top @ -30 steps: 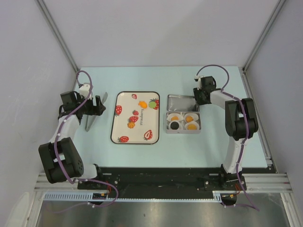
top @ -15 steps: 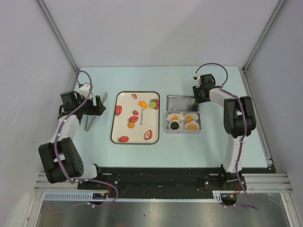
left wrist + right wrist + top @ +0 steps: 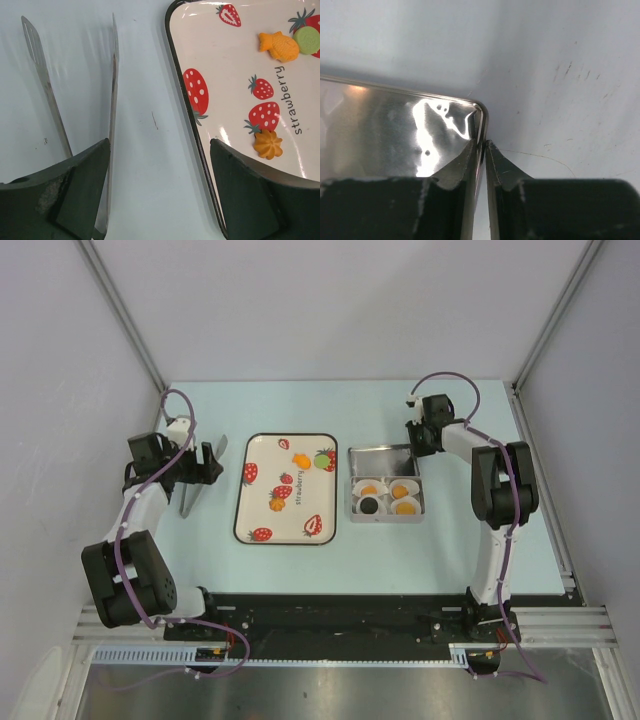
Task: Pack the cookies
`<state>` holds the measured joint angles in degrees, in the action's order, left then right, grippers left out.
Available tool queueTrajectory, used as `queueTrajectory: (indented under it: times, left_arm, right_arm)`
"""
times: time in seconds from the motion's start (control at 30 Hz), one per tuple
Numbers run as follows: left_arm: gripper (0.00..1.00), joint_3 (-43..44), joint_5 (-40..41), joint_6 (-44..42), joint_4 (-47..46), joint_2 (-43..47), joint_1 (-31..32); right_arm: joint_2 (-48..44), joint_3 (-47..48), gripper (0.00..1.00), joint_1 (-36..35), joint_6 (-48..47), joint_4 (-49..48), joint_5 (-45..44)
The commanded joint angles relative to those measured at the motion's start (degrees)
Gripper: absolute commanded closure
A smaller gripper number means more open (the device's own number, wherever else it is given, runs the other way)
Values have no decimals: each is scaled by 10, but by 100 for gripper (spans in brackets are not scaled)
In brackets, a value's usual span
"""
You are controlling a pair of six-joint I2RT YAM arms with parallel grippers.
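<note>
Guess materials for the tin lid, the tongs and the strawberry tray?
Tin lid: thin bare metal, mirror-bright; it shows warped glare and a rolled rim.
Tongs: polished metal, probably steel; the blades are thin with streaky reflections.
Strawberry tray: likely glossy plastic or melamine, given the printed fruit, dark rim and soft highlights, though coated metal can't be ruled out.
</note>
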<state>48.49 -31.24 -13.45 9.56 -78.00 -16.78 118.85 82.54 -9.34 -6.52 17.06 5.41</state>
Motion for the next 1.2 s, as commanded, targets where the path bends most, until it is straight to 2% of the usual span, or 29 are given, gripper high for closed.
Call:
queueTrajectory:
  times: [0.0, 0.07, 0.27, 0.67, 0.93, 1.17]
  left_arm:
    - [15, -1, -15, -1, -8, 22, 6]
    - [15, -1, -22, -3, -4, 25, 11]
    - [15, 3, -39, -11, 2, 44, 49]
    - [17, 58, -51, -4, -1, 29, 162]
    - [18, 129, -70, 48, -9, -43, 274]
    - [18, 230, -88, 147, -18, -130, 314]
  right_arm:
    - [31, 15, 87, -1, -7, 45, -3]
    - [32, 21, 92, -1, -4, 53, -7]
    - [17, 29, 100, 1, 10, 58, -22]
    - [5, 130, 100, 41, 90, 106, 10]
    - [-29, 168, 100, 56, 117, 132, 48]
    - [-77, 179, 100, 58, 125, 139, 73]
